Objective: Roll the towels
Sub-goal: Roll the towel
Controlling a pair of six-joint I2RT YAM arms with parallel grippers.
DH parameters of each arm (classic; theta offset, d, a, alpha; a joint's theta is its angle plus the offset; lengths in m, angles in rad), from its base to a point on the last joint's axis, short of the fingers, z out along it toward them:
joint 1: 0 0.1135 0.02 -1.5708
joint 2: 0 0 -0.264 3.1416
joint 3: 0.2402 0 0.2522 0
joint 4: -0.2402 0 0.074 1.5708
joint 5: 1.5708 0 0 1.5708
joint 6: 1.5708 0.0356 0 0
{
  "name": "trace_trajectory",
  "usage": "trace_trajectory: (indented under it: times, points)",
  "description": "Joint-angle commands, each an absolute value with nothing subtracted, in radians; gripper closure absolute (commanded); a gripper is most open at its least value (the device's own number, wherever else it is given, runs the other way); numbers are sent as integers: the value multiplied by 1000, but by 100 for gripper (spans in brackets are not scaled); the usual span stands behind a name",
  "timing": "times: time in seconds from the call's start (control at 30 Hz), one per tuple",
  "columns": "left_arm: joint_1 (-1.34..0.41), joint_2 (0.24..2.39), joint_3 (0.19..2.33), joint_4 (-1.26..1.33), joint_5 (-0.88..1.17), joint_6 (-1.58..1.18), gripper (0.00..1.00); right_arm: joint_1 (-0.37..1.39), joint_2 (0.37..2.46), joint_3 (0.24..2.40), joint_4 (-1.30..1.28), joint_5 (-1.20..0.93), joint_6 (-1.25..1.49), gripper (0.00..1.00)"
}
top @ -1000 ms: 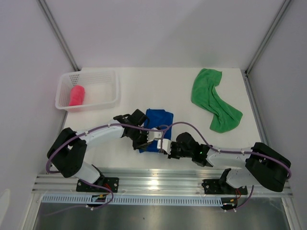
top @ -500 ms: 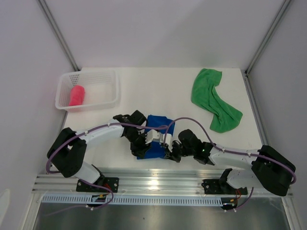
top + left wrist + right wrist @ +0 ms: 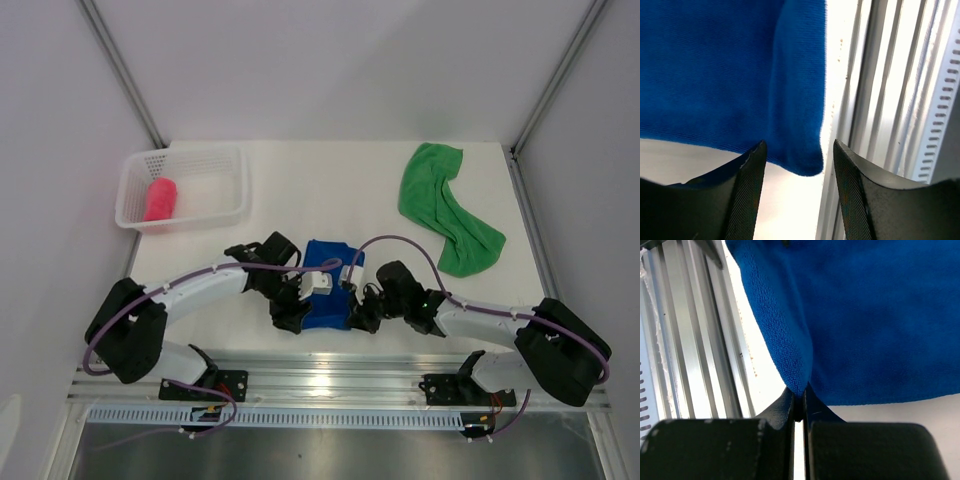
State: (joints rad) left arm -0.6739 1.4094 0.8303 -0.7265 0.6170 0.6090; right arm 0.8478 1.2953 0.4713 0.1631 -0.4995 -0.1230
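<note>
While pinching the blue towel (image 3: pixel 880 315) by its near corner, keep the right gripper (image 3: pixel 799 401) clenched and low, so as to hold that folded edge firm. Close the left gripper (image 3: pixel 798 147), now released with jaws apart either side of the towel's other near corner, only after seating the fabric deep between the pads. Then, probably, lift both corners level and turn them over away from the grippers, tightly, to start an even roll. Avoid dragging the cloth onto the metal rail (image 3: pixel 890 100) just beside both grippers. Leave for later the green towel (image 3: pixel 445 205), lying loose on the worktop (image 3: pixel 300 180) well beyond the right gripper. Ignore the pink towel (image 3: pixel 160 199), already rolled in the basket (image 3: pixel 225 165) far beyond the left gripper.

Differs from a second ago thus: opened on the left where clenched before, still clenched on the right. Drawn closer to the rail along with both grippers, and still lying about as long and flat.
</note>
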Motion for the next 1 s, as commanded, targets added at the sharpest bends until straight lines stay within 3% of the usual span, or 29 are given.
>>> trace_trajectory:
  times: [0.0, 0.2, 0.23, 0.27, 0.4, 0.47, 0.63, 0.77, 0.93, 0.97]
  points:
    - [-666, 1396, 793, -583, 618, 549, 42, 836, 1301, 456, 207, -532, -89, 100]
    - [-667, 1459, 802, -597, 577, 563, 60, 813, 1295, 453, 192, -528, -84, 100]
    - [-666, 1457, 802, -601, 563, 564, 65, 813, 1290, 454, 189, -534, -84, 100]
    - [-666, 1457, 802, -609, 561, 565, 77, 816, 1287, 453, 180, -549, -90, 100]
    - [-666, 1450, 827, -696, 607, 575, 98, 830, 1269, 469, 121, -618, -112, 100]
    - [-666, 1447, 854, -779, 669, 589, 99, 827, 1250, 488, 63, -656, -107, 100]
    - [-661, 1449, 868, -769, 684, 548, 91, 747, 1239, 468, 70, -733, -20, 100]
    - [-655, 1514, 913, -736, 641, 509, 86, 713, 1351, 501, 65, -772, -5, 100]
    - [-650, 1561, 937, -687, 597, 489, 87, 693, 1433, 561, 20, -747, 49, 86]
    - [-650, 1586, 943, -686, 592, 483, 88, 686, 1434, 566, 12, -708, 58, 80]
